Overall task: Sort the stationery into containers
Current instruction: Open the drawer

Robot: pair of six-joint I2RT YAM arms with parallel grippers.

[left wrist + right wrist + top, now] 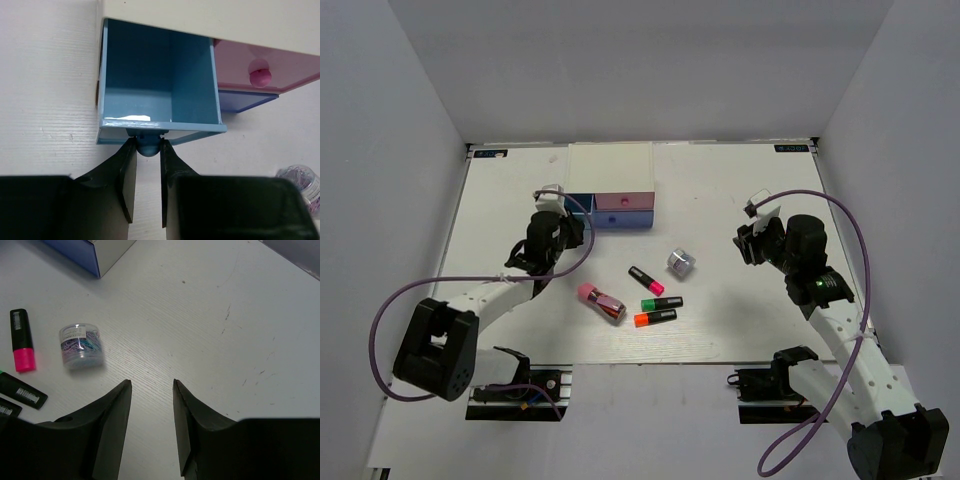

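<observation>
The drawer unit [610, 172] stands at the back of the table. Its light blue drawer [160, 85] is pulled out and empty. My left gripper [148, 142] [563, 222] is shut on that drawer's round blue knob [148, 150]. Beside it the pink drawer [272, 62] and the periwinkle drawer [247, 101] are closed. On the table lie three markers with pink [646, 280], green [662, 302] and orange [655, 318] ends, a pink-and-dark-red bottle-like container and a round clear jar with small coloured things inside. My right gripper [152, 382] [752, 241] hangs open over bare table to the right of the jar.
White walls enclose the table on the left, back and right. The stationery lies in a cluster at mid-table, between the two arms. The right wrist view shows the pink marker [21, 340] and the green marker [22, 391] left of the jar.
</observation>
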